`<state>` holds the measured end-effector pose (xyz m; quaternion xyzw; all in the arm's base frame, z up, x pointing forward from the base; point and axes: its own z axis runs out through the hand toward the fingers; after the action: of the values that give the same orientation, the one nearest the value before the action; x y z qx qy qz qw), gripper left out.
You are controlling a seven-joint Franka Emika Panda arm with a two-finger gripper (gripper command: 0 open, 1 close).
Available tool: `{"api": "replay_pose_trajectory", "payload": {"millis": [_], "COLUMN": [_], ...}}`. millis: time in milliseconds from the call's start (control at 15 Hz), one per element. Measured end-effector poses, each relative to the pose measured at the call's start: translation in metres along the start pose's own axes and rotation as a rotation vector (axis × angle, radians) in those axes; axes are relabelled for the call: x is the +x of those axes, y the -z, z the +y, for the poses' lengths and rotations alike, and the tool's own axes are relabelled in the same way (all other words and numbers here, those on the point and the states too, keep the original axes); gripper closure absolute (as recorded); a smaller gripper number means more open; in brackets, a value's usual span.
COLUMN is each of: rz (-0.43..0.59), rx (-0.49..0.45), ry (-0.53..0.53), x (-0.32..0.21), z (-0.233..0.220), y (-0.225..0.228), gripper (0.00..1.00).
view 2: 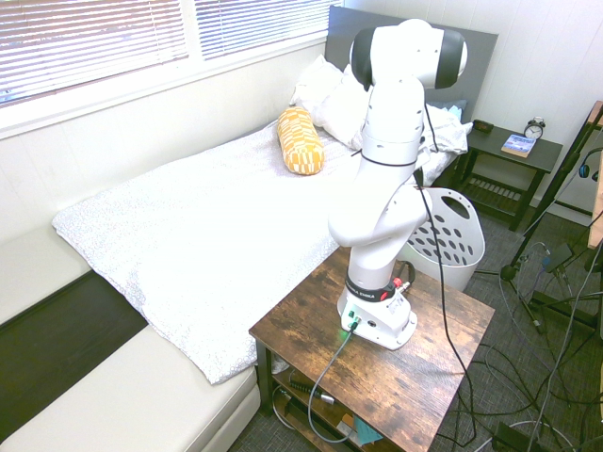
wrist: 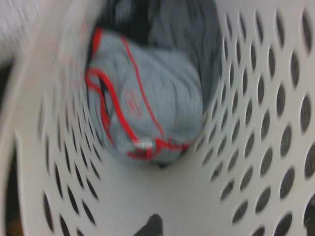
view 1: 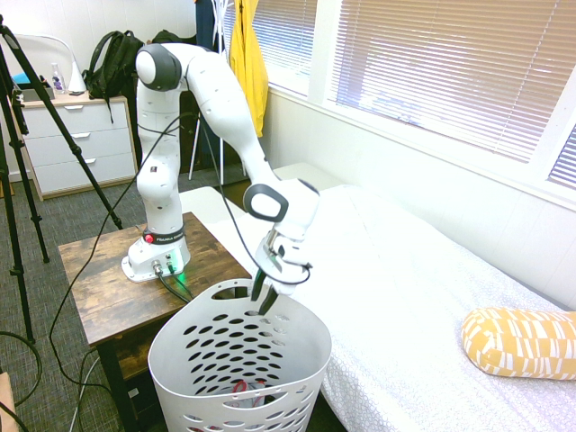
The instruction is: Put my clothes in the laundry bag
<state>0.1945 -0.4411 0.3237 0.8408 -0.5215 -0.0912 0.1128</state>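
The laundry bag (view 1: 297, 351) is a white basket with oval holes, standing on the floor between the wooden table and the bed; it also shows behind the arm (view 2: 464, 247). The clothes (wrist: 152, 105), grey fabric with red trim, lie crumpled at the bottom of the basket, and a bit of red shows through the holes (view 1: 241, 389). My gripper (view 1: 265, 295) hangs pointing down over the basket's opening, well above the garment. Its two dark fingers stand apart with nothing between them. In the second exterior view the gripper is hidden by the arm.
A bed with a white cover (view 1: 405, 279) lies right beside the basket, with a yellow patterned pillow (view 1: 517, 340) on it. The wooden table (view 1: 99, 279) flanks the basket's other side. A yellow garment (view 1: 247, 63) hangs near the window. A nightstand (view 2: 513, 155) stands behind the basket.
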Motion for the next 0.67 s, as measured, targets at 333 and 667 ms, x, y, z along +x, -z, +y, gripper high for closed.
{"api": "replay_pose_trajectory", "payload": {"millis": [333,667], "rz": [0.187,0.236], "rx": [0.153,0.261], "ry": [0.014,0.090], "x": [-0.016,-0.099], "z": [-0.146,-0.308], "y": [0.101,0.142], "gripper": [0.00,0.00]}}
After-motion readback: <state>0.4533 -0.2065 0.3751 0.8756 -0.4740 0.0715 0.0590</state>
